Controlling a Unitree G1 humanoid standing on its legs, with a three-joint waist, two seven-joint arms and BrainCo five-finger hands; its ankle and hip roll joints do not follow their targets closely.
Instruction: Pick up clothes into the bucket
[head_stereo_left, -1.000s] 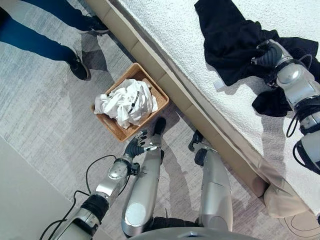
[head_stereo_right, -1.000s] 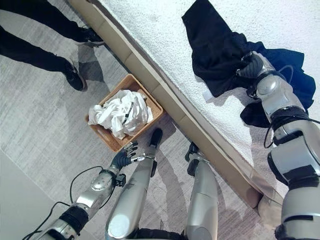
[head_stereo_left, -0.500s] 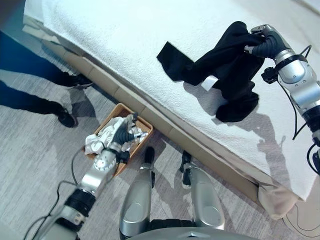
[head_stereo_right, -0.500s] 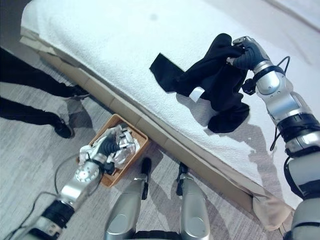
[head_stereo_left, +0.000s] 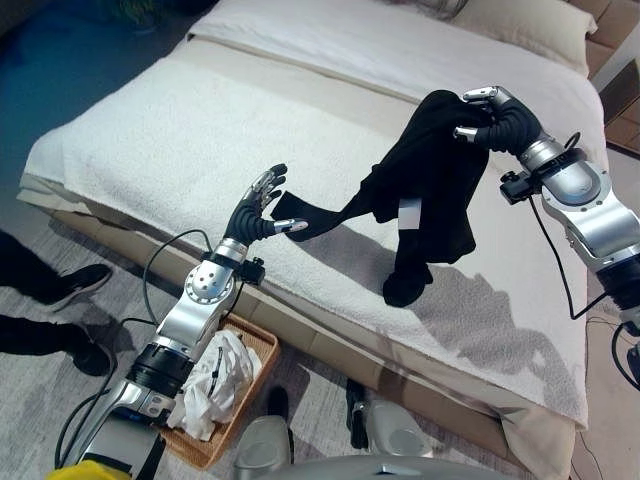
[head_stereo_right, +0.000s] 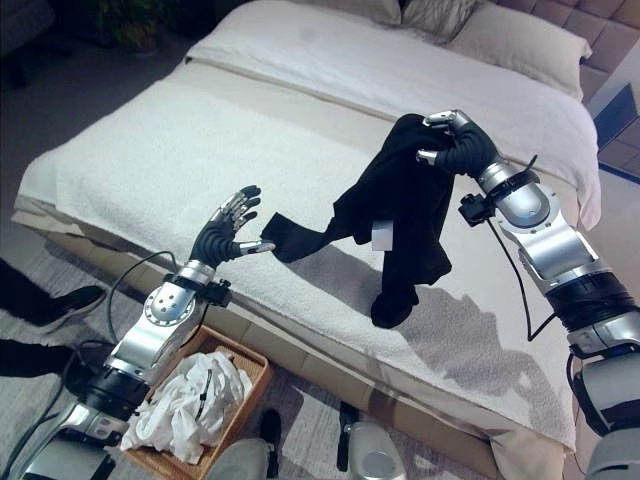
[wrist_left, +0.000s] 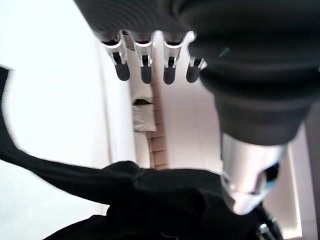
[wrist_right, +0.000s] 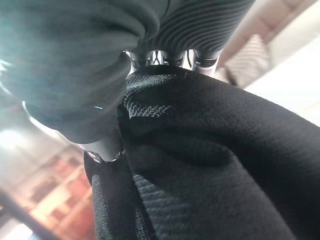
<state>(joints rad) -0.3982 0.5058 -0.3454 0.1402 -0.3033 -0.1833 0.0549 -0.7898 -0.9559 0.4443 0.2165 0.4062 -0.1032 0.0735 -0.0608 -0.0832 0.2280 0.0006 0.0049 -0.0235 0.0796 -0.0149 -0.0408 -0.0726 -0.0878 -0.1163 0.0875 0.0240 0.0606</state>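
Count: you are looking at one black garment (head_stereo_left: 430, 185), one wicker basket (head_stereo_left: 245, 375), one bundle of white clothes (head_stereo_left: 212, 385), one bed (head_stereo_left: 160, 140) and two hands.
Right hand (head_stereo_left: 497, 118): its fingers are curling tightly round the top of the black garment and lifting it off the bed; in the right wrist view the black cloth is bunching directly under the curled fingers (wrist_right: 165, 59).
Black garment: it is hanging down from the right hand's grip, with its lower end resting on the white bedcover and one long strip stretching out toward your left hand.
Left hand (head_stereo_left: 258, 207): its fingers are spreading straight and wide, gripping nothing; the thumb tip is sitting just beside the end of that strip, and you cannot tell whether it is touching.
Basket: it is sitting on the floor against the bed's side, below the left forearm, well apart from both sets of fingers.
White clothes: they are lying inside the basket.
Person's shoes (head_stereo_left: 75, 285): two are showing on the floor, well apart from the left hand.
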